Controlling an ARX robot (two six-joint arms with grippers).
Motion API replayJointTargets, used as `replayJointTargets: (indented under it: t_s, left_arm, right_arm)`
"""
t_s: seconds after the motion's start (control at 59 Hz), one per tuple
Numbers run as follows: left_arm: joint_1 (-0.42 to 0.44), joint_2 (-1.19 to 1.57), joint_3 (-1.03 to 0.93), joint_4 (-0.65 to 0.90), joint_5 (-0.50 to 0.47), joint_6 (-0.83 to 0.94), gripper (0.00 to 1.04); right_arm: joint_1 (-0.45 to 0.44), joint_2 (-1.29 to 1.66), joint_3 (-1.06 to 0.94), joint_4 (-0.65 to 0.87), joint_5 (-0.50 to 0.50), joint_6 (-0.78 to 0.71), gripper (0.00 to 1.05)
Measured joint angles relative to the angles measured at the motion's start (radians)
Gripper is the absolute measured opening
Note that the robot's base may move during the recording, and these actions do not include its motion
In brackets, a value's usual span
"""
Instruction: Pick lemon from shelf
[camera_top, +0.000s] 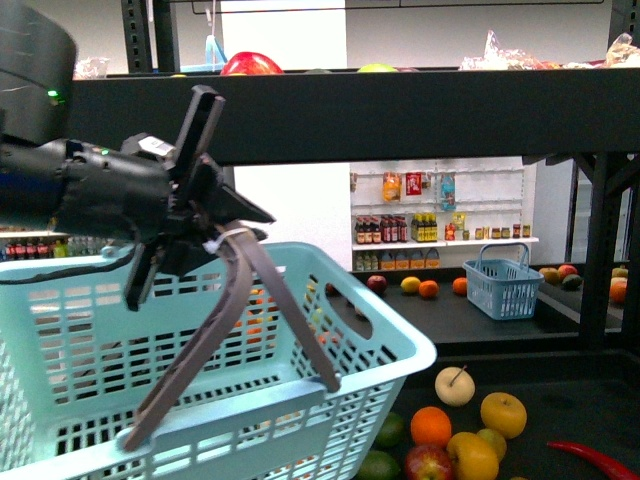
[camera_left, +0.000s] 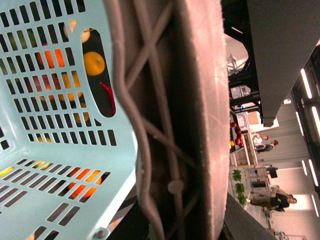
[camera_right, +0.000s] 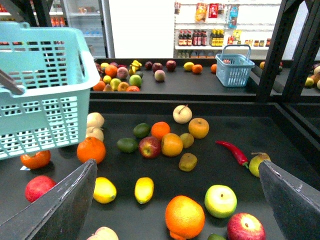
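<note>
One clamped, one spread: left claw (camera_top: 207, 228) tight on basket handle (camera_top: 272, 300), right claw (camera_right: 177, 167) wide apart above lemon (camera_right: 144, 190) on shelf (camera_right: 225, 125).

The black tabletop (camera_top: 560, 400) fills the lower right of the front frame. There a pale apple (camera_top: 455, 386) and a yellow apple (camera_top: 503, 414) lie above an orange (camera_top: 431, 426) and a red apple (camera_top: 428, 464), with a red chili (camera_top: 595, 458) in the corner. The right wrist view shows a lemon (camera_right: 144, 190) beside a second lemon (camera_right: 105, 190), not touching. A large orange (camera_right: 184, 216) and a green apple (camera_right: 220, 200) lie near them, and a kiwi (camera_right: 188, 161) lies beyond these.
</note>
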Motion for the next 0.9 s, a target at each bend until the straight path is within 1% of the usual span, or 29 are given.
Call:
replayJointTargets:
  t_s: [0.153, 0.237, 0.254, 0.305, 0.339, 0.373, 0.458, 0.576, 0.644, 0.729, 0.898]
  left_arm:
    - [-0.062, 0.048, 0.056, 0.0, -0.022, 0.0, 0.14]
    - [-0.083, 0.07, 0.085, -0.035, -0.042, 0.015, 0.14]
    - [-0.084, 0.072, 0.086, -0.037, -0.043, 0.016, 0.14]
    - [-0.085, 0.076, 0.087, -0.04, -0.045, 0.016, 0.14]
    - [-0.084, 0.077, 0.087, -0.042, -0.047, 0.015, 0.14]
    - [-0.084, 0.077, 0.087, -0.042, -0.049, 0.015, 0.14]
    - [-0.084, 0.077, 0.087, -0.042, -0.055, 0.024, 0.14]
    - [-0.079, 0.077, 0.087, -0.043, -0.063, 0.027, 0.14]
    - [-0.079, 0.077, 0.087, -0.043, -0.062, 0.031, 0.14]
    - [-0.079, 0.077, 0.087, -0.043, -0.057, 0.03, 0.14]
    - [-0.08, 0.077, 0.088, -0.043, -0.055, 0.031, 0.14]
  right_arm:
    - [0.0, 0.0, 0.0, 0.0, 0.0, 0.0, 0.97]
    - [0.002, 0.003, 0.001, -0.005, 0.005, 0.002, 0.97]
    - [0.013, 0.02, 0.01, -0.037, 0.05, 0.017, 0.97]
    - [0.033, 0.106, 0.055, -0.135, 0.143, 0.068, 0.97]
    - [0.024, 0.183, 0.074, -0.141, 0.15, 0.094, 0.97]
    - [0.008, 0.265, 0.087, -0.122, 0.134, 0.112, 0.97]
    - [-0.035, 0.483, 0.121, -0.018, 0.066, 0.143, 0.97]
    - [-0.07, 0.847, 0.206, 0.176, -0.036, 0.134, 0.97]
    - [-0.072, 1.073, 0.275, 0.273, -0.087, 0.111, 0.97]
    - [-0.064, 1.302, 0.359, 0.346, -0.12, 0.083, 0.97]
    - [-0.025, 1.663, 0.545, 0.407, -0.155, 0.012, 0.97]
